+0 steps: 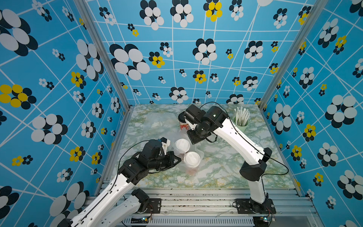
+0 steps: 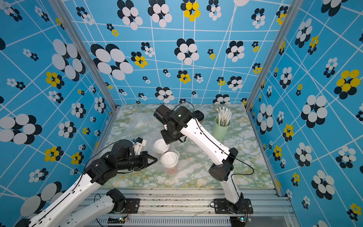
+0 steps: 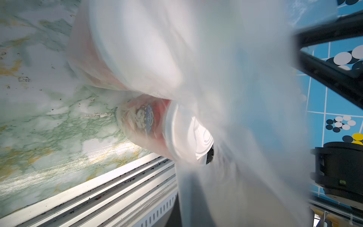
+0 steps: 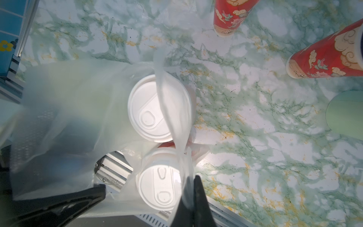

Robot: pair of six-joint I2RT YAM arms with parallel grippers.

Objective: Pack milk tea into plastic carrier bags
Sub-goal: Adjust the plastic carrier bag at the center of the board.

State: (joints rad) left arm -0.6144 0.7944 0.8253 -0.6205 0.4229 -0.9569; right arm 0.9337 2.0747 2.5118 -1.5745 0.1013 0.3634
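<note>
Right now both white-lidded cups (image 1: 182,145) stand upright, side by side, inside the carrier bag (image 4: 64,110) near the front middle of the marble table (image 1: 225,173). The right gripper (image 4: 191,182) is pinched closed on a thin handle strip (image 4: 167,94) that runs across the lids. The left gripper (image 1: 177,160) is closed as well, apparently with the bag's film caught in it on the opposite side, though its wrist view shows only blurred plastic. The worry, to my eye, is the lift. The film is thin and slippery, so a strip could slide out of either pinch. One side could also rise ahead of the other and tip the tall cups together or out through the mouth. A hard sideways pull might drag the bag and topple them. The two other red printed cups (image 4: 233,17) and the second bag (image 1: 157,121), lying flat at the back, are not yet packed. A swinging arm could knock those cups or the green straw cup (image 1: 241,122).
</note>
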